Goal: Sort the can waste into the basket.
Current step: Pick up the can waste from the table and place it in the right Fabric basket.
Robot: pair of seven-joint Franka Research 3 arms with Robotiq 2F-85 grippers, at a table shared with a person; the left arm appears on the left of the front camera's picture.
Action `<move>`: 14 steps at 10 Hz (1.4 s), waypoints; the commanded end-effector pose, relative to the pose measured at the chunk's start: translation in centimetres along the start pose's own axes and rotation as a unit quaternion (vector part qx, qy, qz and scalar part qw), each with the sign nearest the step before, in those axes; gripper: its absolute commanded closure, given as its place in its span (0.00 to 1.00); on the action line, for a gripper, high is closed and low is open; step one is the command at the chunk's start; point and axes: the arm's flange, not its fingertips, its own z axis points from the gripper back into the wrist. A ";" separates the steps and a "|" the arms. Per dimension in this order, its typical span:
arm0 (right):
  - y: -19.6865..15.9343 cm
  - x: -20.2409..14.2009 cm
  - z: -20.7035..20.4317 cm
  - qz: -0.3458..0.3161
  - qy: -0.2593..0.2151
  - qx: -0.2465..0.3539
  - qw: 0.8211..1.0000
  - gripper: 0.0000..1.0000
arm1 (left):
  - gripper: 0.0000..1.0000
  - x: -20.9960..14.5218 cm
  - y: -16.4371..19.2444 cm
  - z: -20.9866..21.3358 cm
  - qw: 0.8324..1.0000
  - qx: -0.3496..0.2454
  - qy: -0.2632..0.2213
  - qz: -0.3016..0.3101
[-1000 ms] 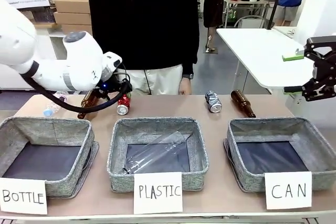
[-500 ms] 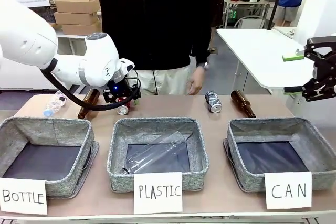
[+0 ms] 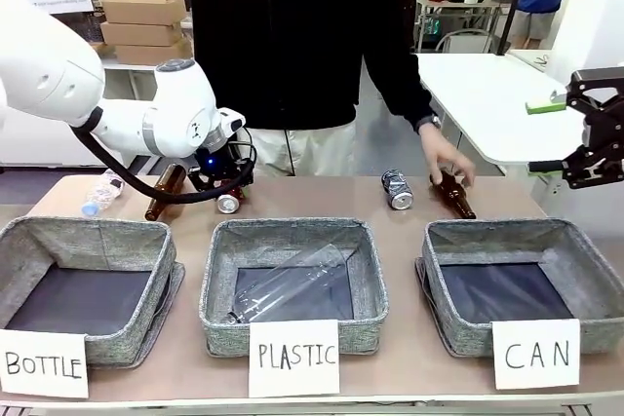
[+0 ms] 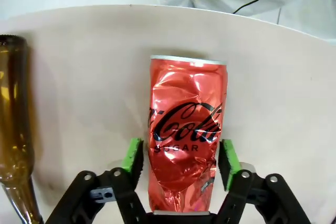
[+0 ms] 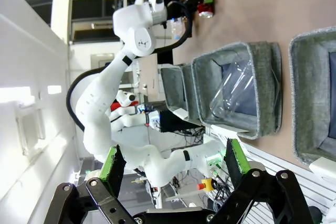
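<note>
Red can (image 4: 185, 140) between left pincer (image 4: 181, 158) pads, visible from front and wrist

Three bins stand in a row along the near edge of the table (image 3: 400, 241): the BOTTLE bin (image 3: 88, 284) left, the PLASTIC bin (image 3: 292, 280) in the middle with a clear bottle (image 3: 292, 284) inside, the basket (image 3: 517, 280) right. Behind them lie two glass bottles (image 3: 164, 192) (image 3: 451, 194) and two cans (image 3: 230, 204) (image 3: 396, 188). The left gripper (image 4: 181, 156) straddles the left can.

Brown bottles (image 3: 164, 191) (image 3: 451, 193), clear bottle (image 3: 100, 192), PLASTIC bin (image 3: 292, 235), BOTTLE bin (image 3: 88, 236)
</note>
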 end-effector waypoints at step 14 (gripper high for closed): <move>0.3 0.3 -0.1 0.010 -0.001 0.011 1.000 0.00 | 1.00 -22.3 6.7 32.8 0.959 -0.156 -0.089 -0.217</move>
